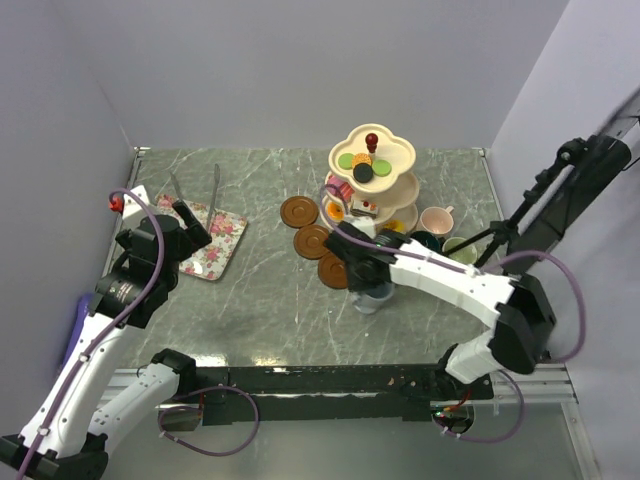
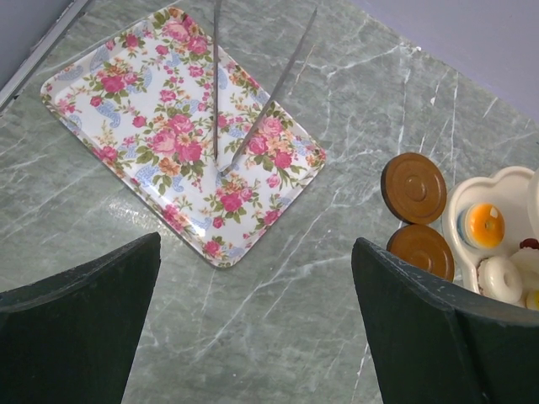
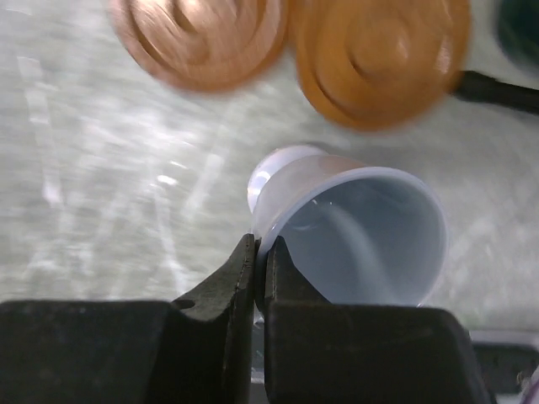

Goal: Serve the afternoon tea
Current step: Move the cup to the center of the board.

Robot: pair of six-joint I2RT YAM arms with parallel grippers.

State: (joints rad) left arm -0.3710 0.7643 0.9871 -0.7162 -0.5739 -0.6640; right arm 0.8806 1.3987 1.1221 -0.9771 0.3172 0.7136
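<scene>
**A:** Closest to us, the right gripper (image 3: 259, 273) has its fingers pinched almost together on the rim of the grey-blue mug (image 3: 362, 244), with only the thin wall between them.

**B:** We agree. The mug leans with its mouth toward the lens, and two brown saucers (image 3: 379, 59) lie just beyond it. That view is smeared, so we cannot tell whether its base touches the table (image 1: 240, 300).

**A:** From above we place it just in front of the nearest of three saucers, which run in a line past the stand's left side.

**B:** The stand is upright, with the red knob (image 1: 371, 137) on top and small cakes (image 1: 362, 172) on its tiers. The pink mug (image 1: 437, 219) sits just right of it. The dark green mug (image 1: 425, 241) and light green mug (image 1: 458, 248) are nearer the arm.

**A:** And the left gripper (image 2: 257, 252)?

**B:** We see it spread wide and holding nothing, above the table beside the floral tray (image 2: 126, 118), where the tongs (image 2: 216, 84) lie.
</scene>
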